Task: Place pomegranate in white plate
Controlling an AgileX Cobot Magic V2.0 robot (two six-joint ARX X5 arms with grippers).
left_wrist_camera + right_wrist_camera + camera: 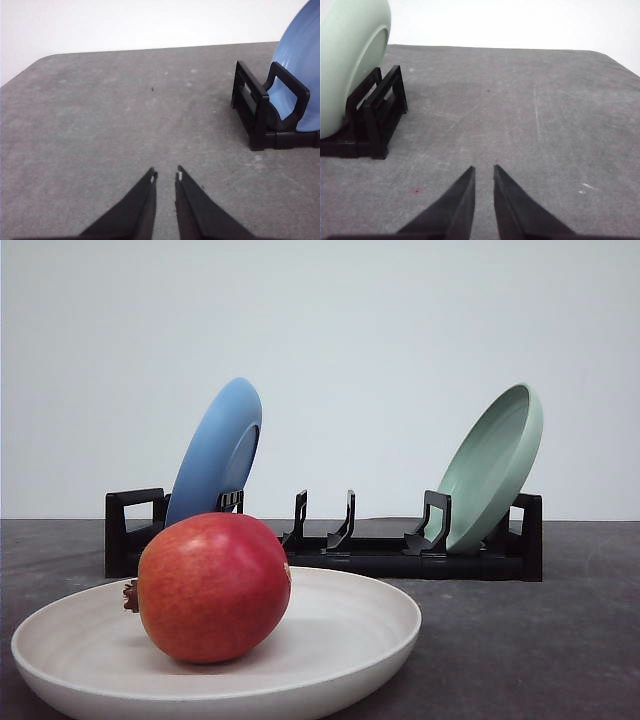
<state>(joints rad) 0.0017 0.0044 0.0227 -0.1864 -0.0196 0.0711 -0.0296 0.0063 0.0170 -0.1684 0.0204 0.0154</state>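
Front view: round red-orange pomegranate (213, 586) resting in wide matte cream-white plate (350, 640); wrist views: left gripper (166, 176) and right gripper (484, 170) over bare grey table (100, 115), jaws nearly closed, gripping nothing.

The pomegranate (213, 586) sits in the white plate (350, 640), about at its middle, with its little crown end pointing left. Behind the plate a rack (330, 540) stands across the table (540, 650). One plate (218, 450) leans in the left end of the rack, another plate (492, 465) leans in the right end, and the slots between them hold nothing.
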